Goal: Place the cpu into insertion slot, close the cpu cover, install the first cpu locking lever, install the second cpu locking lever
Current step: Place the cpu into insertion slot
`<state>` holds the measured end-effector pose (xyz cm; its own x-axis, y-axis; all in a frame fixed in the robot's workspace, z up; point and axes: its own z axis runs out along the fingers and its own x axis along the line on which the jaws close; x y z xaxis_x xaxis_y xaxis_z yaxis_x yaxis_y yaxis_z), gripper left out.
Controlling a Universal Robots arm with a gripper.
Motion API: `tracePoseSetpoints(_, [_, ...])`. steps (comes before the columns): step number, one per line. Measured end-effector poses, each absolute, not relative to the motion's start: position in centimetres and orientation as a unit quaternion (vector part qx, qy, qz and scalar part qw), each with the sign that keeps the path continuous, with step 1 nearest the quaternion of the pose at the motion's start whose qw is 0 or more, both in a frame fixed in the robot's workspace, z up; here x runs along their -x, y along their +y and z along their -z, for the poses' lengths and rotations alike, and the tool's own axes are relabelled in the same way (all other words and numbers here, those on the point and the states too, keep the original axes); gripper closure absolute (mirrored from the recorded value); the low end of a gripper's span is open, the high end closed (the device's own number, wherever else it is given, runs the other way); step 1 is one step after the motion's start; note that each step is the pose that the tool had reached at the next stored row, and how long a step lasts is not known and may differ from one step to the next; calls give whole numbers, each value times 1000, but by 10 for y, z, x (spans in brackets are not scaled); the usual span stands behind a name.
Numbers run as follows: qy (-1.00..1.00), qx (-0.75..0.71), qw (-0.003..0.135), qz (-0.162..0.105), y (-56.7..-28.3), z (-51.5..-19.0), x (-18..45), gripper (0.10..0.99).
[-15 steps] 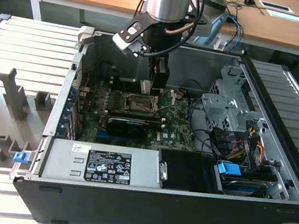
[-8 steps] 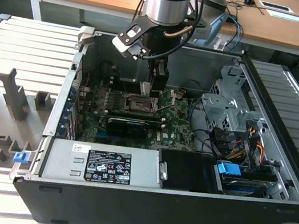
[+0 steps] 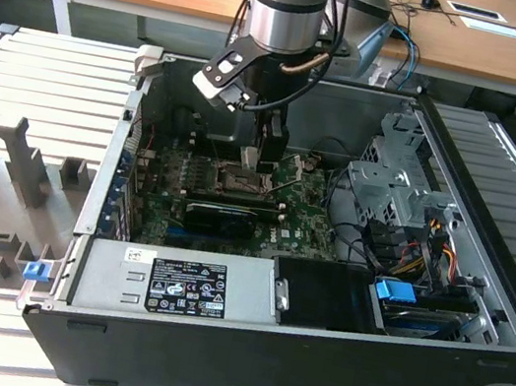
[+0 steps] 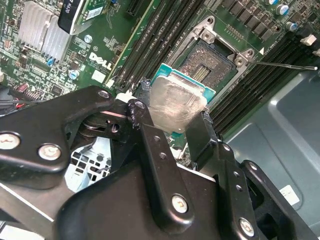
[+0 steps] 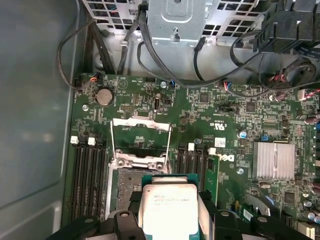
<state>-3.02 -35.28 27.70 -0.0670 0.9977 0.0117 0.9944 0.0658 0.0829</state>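
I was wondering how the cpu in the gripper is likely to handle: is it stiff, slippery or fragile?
The cpu looks like a thin rigid plate, so it probably will not flex. Its smooth metal top, with the gripper pinching just its edges, suggests it could slip or tilt. Its thin green board edge might chip if knocked against the insertion slot.

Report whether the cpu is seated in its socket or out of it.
Out. The end effector grips the cpu by its edges, clear of the socket, whose bare contact field shows beside it.
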Motion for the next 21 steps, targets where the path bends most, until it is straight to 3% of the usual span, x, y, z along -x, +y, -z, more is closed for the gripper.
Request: tracePoseSetpoints(21, [716, -697, 25, -34, -348, -259, 32, 557])
